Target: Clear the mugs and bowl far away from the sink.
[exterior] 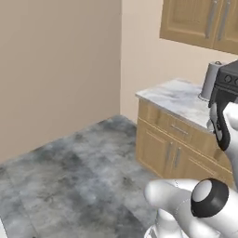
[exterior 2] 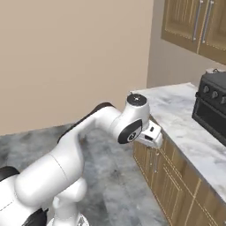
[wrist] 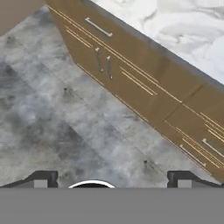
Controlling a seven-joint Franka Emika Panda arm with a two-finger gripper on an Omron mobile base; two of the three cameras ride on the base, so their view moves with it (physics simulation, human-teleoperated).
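Observation:
The mugs, the bowl and the sink are out of view. My gripper (wrist: 111, 181) is open, its two dark fingertips (wrist: 41, 179) far apart with nothing between them. It points down at the grey tiled floor (wrist: 57, 122), just in front of the wooden cabinet fronts (wrist: 131, 74). In the right base view my hand (exterior 2: 151, 134) hangs beside the end corner of the marble counter (exterior 2: 185, 119), at about counter height.
A black countertop oven (exterior 2: 212, 103) stands on the counter at the right. A grey cylinder (exterior: 211, 81) stands near the back wall. Wooden wall cabinets (exterior: 200, 21) hang above. A beige wall (exterior: 56, 69) closes the left side, with open floor (exterior: 79, 172) before it.

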